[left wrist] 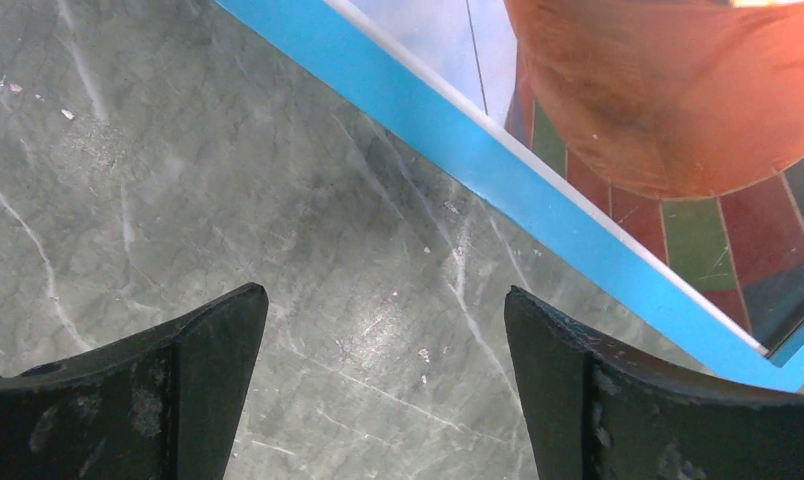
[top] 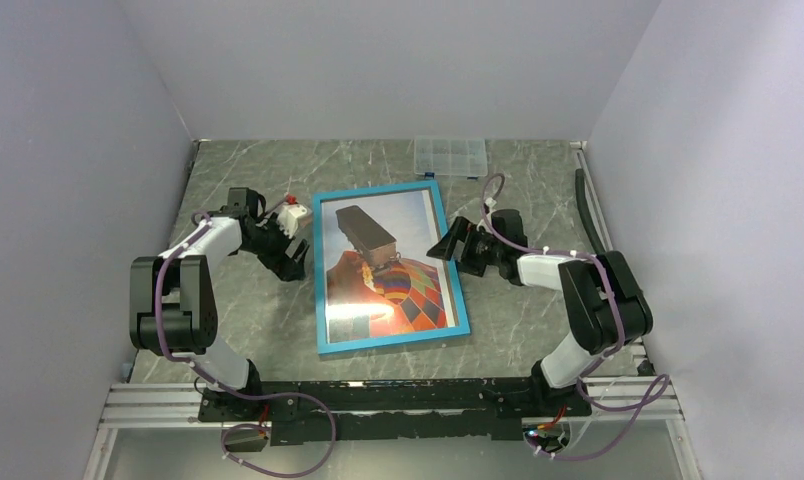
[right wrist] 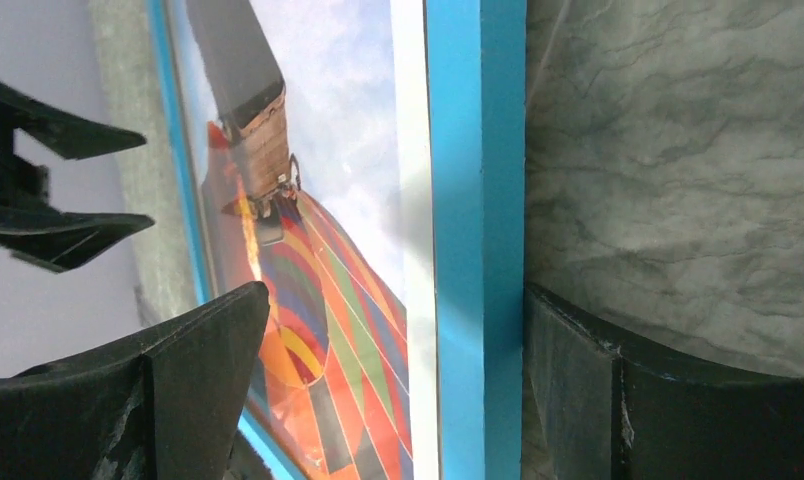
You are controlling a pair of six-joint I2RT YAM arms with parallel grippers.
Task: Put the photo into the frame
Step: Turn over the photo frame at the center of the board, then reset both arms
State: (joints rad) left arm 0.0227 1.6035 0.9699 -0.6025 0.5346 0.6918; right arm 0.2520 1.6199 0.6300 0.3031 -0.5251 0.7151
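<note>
Blue frame (top: 393,340) edge sits inside open right pincer (right wrist: 393,298); left pincer (left wrist: 385,295) open alongside.

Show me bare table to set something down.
Free: far-left corner, between left wall and clear box; near strip between frame and base rail. Crowded: both frame sides, by left gripper and right gripper.

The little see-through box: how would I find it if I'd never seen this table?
Look at the grey marble table, then the big blue frame lying in its middle. Just past the frame's far right corner, near the table's back edge, sits the see-through box. It's the only small clear thing, split into little compartments.
</note>
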